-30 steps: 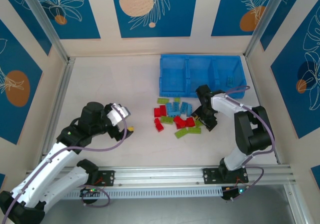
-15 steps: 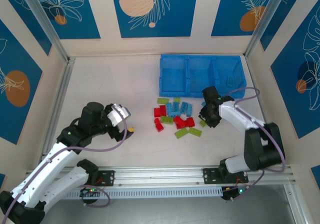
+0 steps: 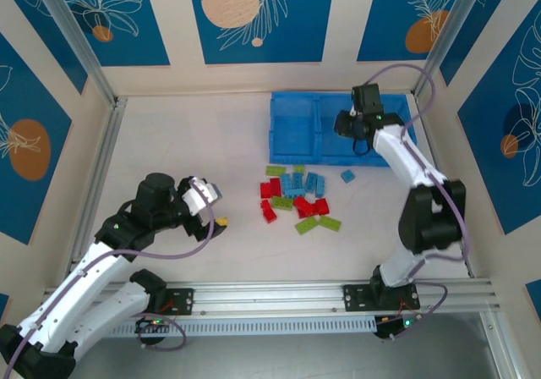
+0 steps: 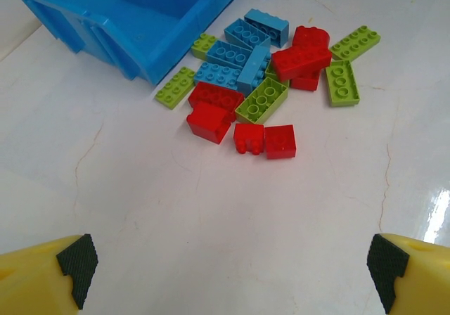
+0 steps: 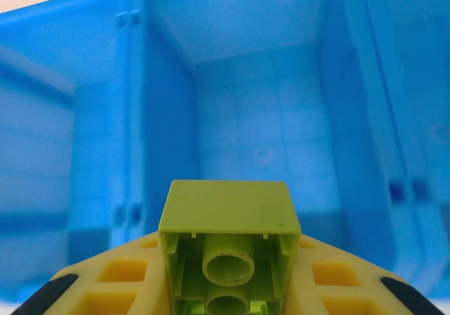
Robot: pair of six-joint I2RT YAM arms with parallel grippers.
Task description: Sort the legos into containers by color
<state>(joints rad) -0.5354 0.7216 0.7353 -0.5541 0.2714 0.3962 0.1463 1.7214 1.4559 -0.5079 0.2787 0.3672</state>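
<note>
A lime green plastic brick (image 5: 225, 241) is clamped in the right gripper (image 3: 353, 130) over the middle compartment (image 5: 260, 125) of the bright blue plastic tray (image 3: 292, 155). The left gripper (image 4: 232, 273) is spread wide, empty; mixed loose bricks (image 4: 274, 69) lie between it and the tray.

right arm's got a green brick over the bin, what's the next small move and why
Probably open the right gripper, perhaps after easing down a little. It is shut on a lime green lego, and its wrist view looks straight into the middle compartment, whose visible floor is bare, so it should land inside.
</note>
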